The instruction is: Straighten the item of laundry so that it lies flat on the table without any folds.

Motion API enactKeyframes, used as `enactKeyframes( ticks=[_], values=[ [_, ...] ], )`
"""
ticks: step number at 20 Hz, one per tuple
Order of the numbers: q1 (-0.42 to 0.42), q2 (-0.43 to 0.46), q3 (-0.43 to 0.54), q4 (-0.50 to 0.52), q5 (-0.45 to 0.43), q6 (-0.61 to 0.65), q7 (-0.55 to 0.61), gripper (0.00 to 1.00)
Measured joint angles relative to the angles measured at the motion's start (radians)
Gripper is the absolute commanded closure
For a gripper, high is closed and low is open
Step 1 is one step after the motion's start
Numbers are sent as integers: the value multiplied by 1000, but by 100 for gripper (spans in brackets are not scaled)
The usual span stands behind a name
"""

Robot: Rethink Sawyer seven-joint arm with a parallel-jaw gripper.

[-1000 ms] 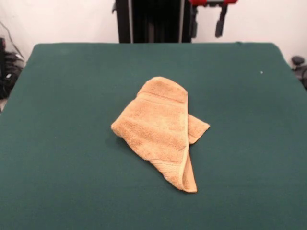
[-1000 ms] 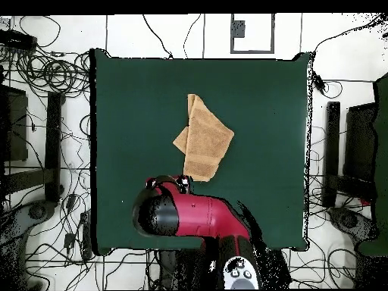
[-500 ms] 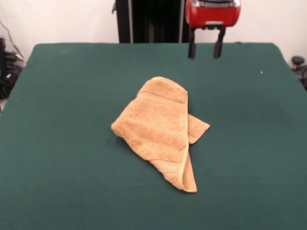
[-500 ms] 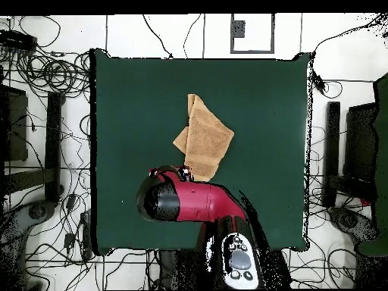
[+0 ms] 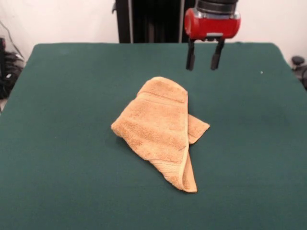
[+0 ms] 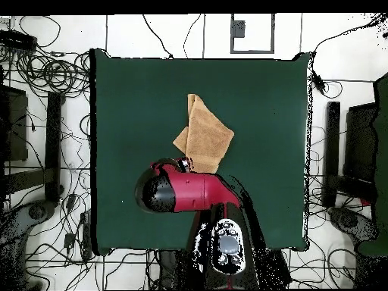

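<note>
Change noted: a second ago only the tip of the end effector (image 5: 203, 61) showed at the top edge of the front view; it has since come down and forward, and now hangs above the tabletop (image 5: 62, 143) just behind the towel's far end, clear of the cloth. Its two fingers (image 5: 190, 60) stand apart with an open gap between them, holding nothing. From overhead the arm (image 6: 186, 191) has advanced until its head reaches the towel's near end.

The towel (image 5: 160, 129) has not moved. It lies near the tabletop's middle, doubled over itself, with a lower layer showing at one side and a folded point toward the camera in the front view. Judgement: approach under way, no grasp yet, straightening not begun.

Surface: plain dark green cloth, otherwise bare. Room: white wall behind, cables (image 6: 45, 72) strewn on the floor around the tabletop.
</note>
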Motion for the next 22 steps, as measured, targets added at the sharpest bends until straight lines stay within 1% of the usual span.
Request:
enactKeyframes(
  ticks=[12,17,22],
  values=[
    [39,169,-41,-144,-29,0,0,0],
    [42,217,-42,-162,-29,-10,0,0],
    [42,236,-44,-163,-29,-11,0,0]
  ],
)
